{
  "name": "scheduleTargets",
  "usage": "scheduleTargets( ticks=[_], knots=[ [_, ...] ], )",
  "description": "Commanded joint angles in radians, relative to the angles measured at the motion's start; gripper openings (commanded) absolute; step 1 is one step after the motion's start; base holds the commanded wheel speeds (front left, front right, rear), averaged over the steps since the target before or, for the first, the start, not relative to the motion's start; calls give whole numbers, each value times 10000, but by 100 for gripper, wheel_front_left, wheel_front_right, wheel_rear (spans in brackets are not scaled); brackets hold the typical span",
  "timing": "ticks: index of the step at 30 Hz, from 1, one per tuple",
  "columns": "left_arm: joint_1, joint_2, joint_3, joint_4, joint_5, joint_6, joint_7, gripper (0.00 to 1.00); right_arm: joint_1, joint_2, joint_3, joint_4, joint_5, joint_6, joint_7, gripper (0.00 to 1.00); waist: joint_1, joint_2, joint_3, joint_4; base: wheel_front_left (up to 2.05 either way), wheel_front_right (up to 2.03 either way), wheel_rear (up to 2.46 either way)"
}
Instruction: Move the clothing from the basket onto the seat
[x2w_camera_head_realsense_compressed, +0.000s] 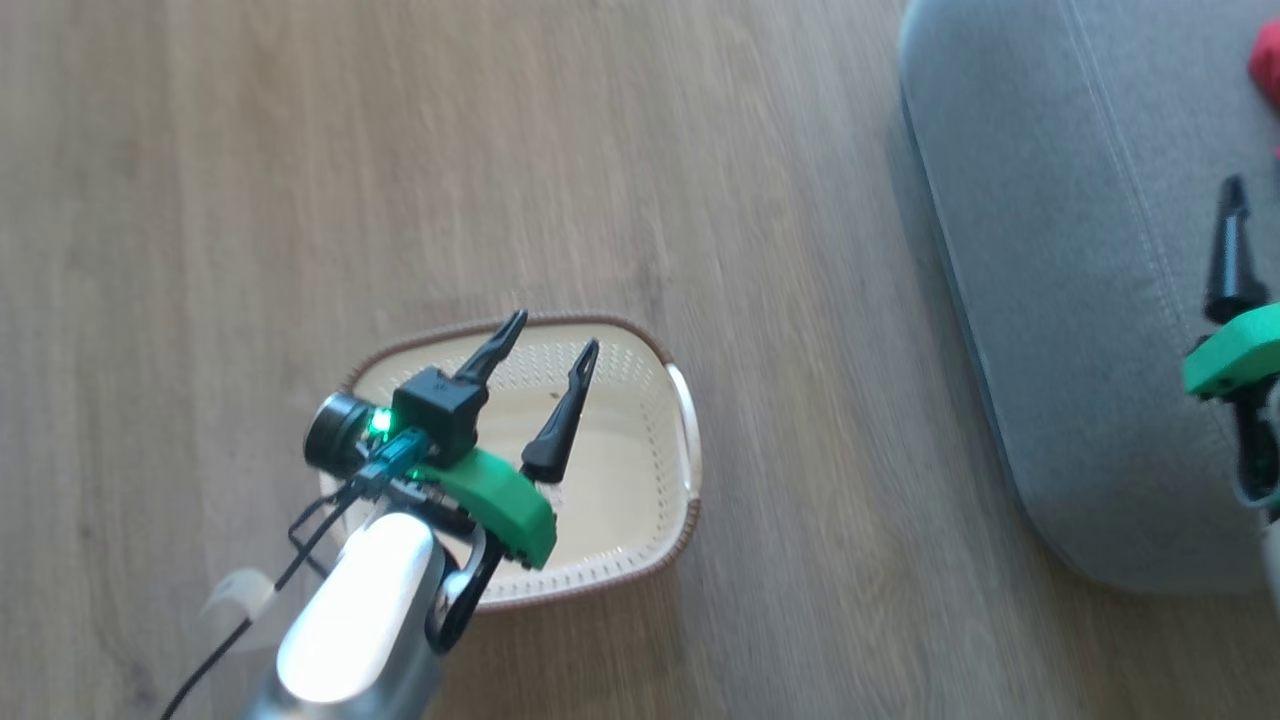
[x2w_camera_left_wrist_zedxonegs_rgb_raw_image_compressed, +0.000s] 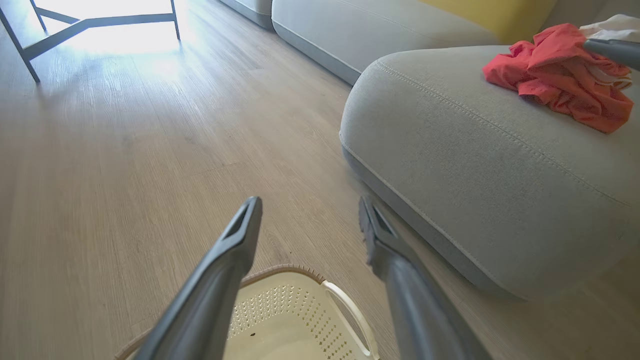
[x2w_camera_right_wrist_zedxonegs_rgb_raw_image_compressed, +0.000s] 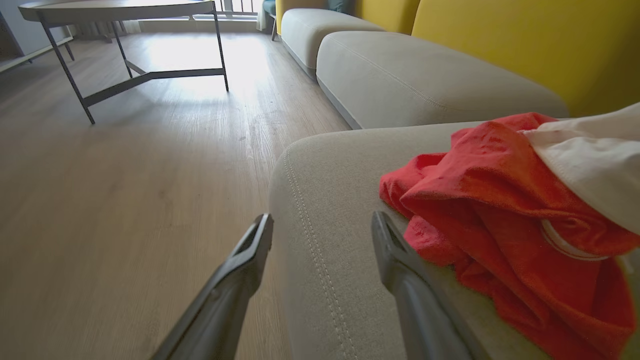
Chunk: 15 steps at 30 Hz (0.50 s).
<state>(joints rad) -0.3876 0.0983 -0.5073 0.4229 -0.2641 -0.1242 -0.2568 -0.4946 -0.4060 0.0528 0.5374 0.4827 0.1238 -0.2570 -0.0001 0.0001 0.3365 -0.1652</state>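
Both grippers are spread wide and hold nothing. The right gripper (x2w_camera_right_wrist_zedxonegs_rgb_raw_image_compressed: 322, 218) hangs over the seat's rounded corner. One of its fingers is just beside the clothing (x2w_camera_right_wrist_zedxonegs_rgb_raw_image_compressed: 500, 210); I cannot tell whether it touches. The left gripper (x2w_camera_head_realsense_compressed: 557, 332) hangs above the basket (x2w_camera_head_realsense_compressed: 690, 470), its long dark fingers tapering to slim tips.

The clothing lies on the seat (x2w_camera_right_wrist_zedxonegs_rgb_raw_image_compressed: 340, 200) as a crumpled heap of soft bright red fabric, with a cream-white piece (x2w_camera_right_wrist_zedxonegs_rgb_raw_image_compressed: 590, 160) draped over its far side and a white trim strip curling out of a fold. The seat is a big grey woven cushion with a double line of pale stitching along its edge. The basket stands on the floor (x2w_camera_head_realsense_compressed: 300, 150), well apart from the seat. It is perforated cream plastic in a rounded rectangle with a brown woven-look rim, and its smooth bare bottom is showing. The floor is pale wood-grain plank. Further off are yellow backrests (x2w_camera_right_wrist_zedxonegs_rgb_raw_image_compressed: 525, 50) and a table (x2w_camera_right_wrist_zedxonegs_rgb_raw_image_compressed: 115, 10) on thin dark metal legs.
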Motion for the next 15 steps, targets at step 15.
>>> scheduleTargets(
  ticks=[15],
  knots=[
    [1487, -280, 2513, -511, 234, 55, -49, 100, 1744, 948, 783, -1733, -382, 69, -47, 100, 1, -1, -2028, 1528, 0, 0, 0]
  ],
)
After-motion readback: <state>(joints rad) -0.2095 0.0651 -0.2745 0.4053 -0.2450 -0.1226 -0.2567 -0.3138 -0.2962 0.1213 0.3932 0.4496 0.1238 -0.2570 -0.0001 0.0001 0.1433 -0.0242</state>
